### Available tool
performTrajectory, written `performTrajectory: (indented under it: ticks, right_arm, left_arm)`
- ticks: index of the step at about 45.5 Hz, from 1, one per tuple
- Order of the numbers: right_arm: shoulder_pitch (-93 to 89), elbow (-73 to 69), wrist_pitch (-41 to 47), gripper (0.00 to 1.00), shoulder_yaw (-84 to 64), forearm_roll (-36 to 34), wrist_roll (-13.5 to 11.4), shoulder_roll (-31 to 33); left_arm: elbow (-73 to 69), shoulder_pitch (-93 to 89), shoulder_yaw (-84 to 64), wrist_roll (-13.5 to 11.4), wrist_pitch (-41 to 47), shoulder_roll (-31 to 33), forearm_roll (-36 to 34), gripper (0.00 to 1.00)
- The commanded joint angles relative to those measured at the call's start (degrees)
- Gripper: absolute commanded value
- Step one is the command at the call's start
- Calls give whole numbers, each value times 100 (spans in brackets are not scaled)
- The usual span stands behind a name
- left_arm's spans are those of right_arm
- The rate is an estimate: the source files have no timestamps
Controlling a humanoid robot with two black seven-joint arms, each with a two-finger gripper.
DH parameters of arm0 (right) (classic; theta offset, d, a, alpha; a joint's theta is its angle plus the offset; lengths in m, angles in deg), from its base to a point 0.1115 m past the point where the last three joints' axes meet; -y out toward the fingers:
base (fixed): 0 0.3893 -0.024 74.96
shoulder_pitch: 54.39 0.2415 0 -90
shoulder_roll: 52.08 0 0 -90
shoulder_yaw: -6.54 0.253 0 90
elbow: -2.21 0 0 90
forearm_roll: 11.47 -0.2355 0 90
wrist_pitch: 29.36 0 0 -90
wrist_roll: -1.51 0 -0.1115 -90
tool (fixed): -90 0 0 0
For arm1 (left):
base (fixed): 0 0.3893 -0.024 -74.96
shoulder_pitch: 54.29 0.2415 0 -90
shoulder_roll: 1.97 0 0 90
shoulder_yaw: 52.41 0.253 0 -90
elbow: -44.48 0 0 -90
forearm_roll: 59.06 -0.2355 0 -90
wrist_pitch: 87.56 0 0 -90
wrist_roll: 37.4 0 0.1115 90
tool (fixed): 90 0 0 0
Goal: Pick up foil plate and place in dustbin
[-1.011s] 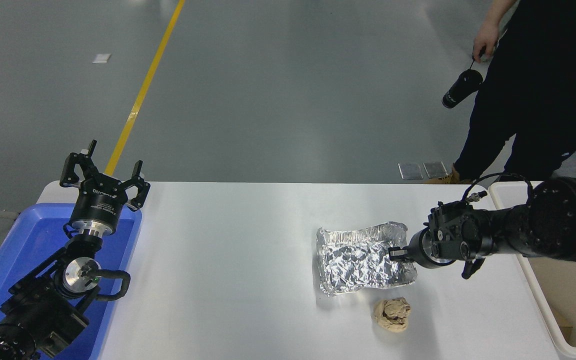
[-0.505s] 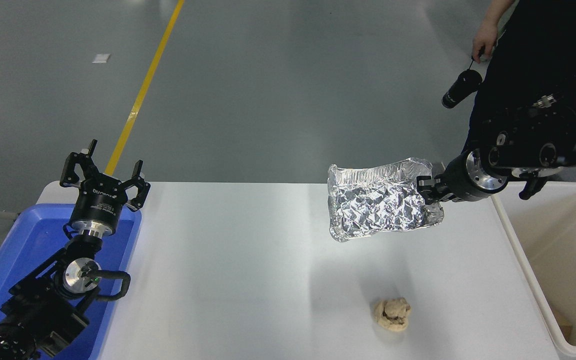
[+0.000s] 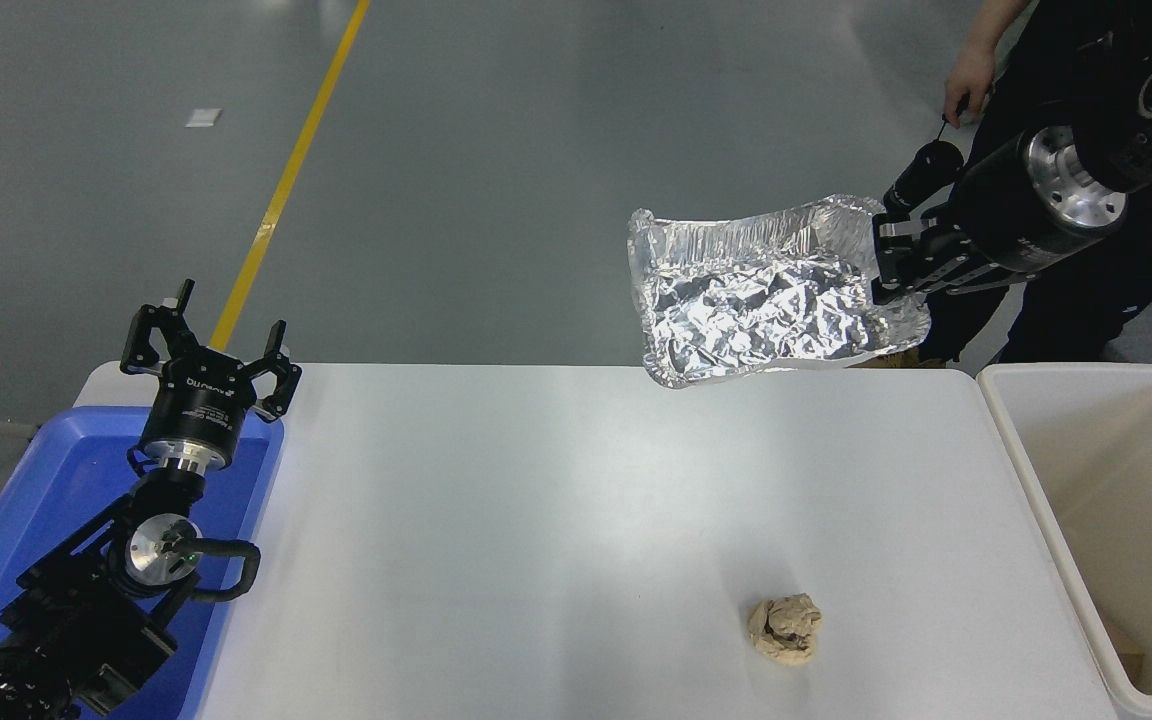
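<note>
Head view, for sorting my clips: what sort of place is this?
Probably an industrial hall or robot lab: grey coated floor with a yellow lane line, and a white table between blue bin and dustbin.

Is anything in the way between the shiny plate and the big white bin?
Nothing visible. The right gripper holds the foil plate in the air, and the dustbin sits open to its right. The paper ball lies off that path.

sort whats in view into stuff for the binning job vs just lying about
For the job:
- foil plate, held up by the right gripper
- dustbin

Lying about:
- tan paper ball on the table
- blue bin, under the parked left gripper
</note>
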Motion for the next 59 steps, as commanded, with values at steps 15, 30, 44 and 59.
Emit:
performTrajectory:
  ticks: [15,30,44,59]
  right_arm:
    - [-262,385,50,0,7,-7,-61,86]
    - [-2449,3109,-109,0,-11,-25,-70,490]
    - [-4550,5360,-504,0,367,-51,-79,798]
    - [-6774,6662,-1408,0,1026,-719,-219,807]
  left_arm:
    - [-1,0,0,0,3,1,0,98]
    - [-1,0,0,0,3,1,0,98]
    - [-1,0,0,0,3,1,0,98]
    - [-1,0,0,0,3,1,0,98]
